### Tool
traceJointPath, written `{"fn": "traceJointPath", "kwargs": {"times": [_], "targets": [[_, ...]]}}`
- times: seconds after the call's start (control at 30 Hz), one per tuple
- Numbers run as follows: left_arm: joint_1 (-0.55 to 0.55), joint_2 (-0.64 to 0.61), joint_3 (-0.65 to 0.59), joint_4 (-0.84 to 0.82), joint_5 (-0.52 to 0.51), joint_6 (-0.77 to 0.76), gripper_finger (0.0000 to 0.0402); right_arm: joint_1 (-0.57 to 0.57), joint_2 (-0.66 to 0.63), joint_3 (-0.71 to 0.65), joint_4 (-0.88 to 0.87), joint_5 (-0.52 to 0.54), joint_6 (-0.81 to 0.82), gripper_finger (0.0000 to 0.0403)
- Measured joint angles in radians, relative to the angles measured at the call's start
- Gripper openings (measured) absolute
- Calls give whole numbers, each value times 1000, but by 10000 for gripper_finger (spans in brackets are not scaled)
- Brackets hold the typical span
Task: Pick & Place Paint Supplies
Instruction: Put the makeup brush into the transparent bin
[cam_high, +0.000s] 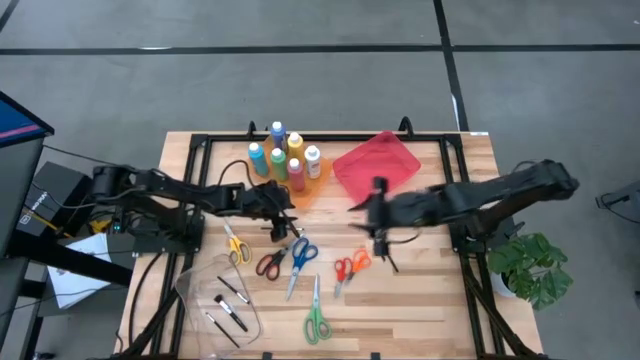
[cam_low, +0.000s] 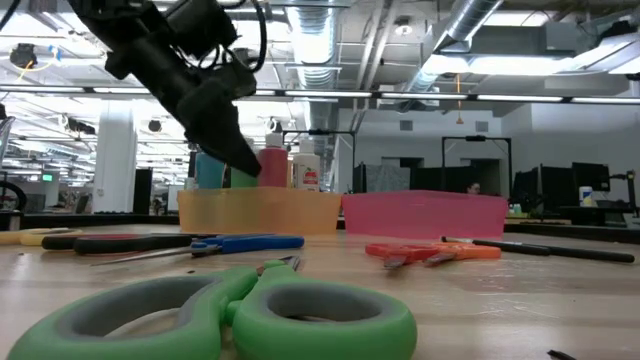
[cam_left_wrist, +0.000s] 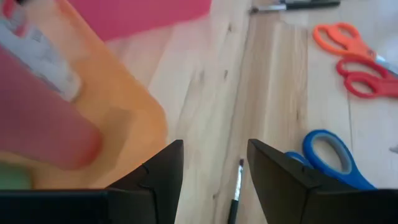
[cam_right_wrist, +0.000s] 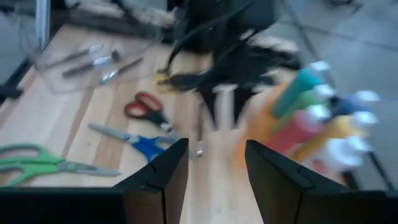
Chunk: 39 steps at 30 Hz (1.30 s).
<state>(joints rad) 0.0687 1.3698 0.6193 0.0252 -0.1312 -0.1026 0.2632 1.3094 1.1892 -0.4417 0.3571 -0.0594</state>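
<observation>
At the frame's centre, the left gripper (cam_high: 280, 222) and right gripper (cam_high: 378, 232) hover released over bare table (cam_high: 420, 300). Above them, the orange tray (cam_high: 300, 190) holds paint bottles (cam_high: 283, 155); lower left, a clear tray (cam_high: 200, 290) holds brushes (cam_high: 228, 312).

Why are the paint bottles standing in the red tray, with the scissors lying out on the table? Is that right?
Not quite. The paint bottles stand in the orange tray, not the red tray, which sits beside it with nothing visible inside. The high view shows this. The scissors do lie out on the table.
</observation>
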Motion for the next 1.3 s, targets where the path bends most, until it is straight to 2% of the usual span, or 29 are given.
{"fn": "traceJointPath", "kwargs": {"times": [0.1,0.23,0.53,0.63,0.8,1.1,1.2,1.3], "targets": [[1,28,0,-1,8,19,173,6,-141,-28,-37,67,14,146],[-3,55,0,28,34,61,173,2,-349,-164,4,98,60,129],[-4,94,0,83,103,124,173,0,-715,-616,463,91,28,116],[-4,110,0,89,116,125,173,-16,-802,-732,617,90,6,116],[-4,135,0,107,131,125,172,-47,-939,-871,722,89,23,102],[-4,139,0,114,144,125,172,-80,-1107,-1104,759,-17,113,8],[-4,139,0,114,147,125,172,-91,-1147,-1182,799,-19,133,9],[-4,139,0,114,148,125,172,-102,-1168,-1181,732,-31,146,3]]}}
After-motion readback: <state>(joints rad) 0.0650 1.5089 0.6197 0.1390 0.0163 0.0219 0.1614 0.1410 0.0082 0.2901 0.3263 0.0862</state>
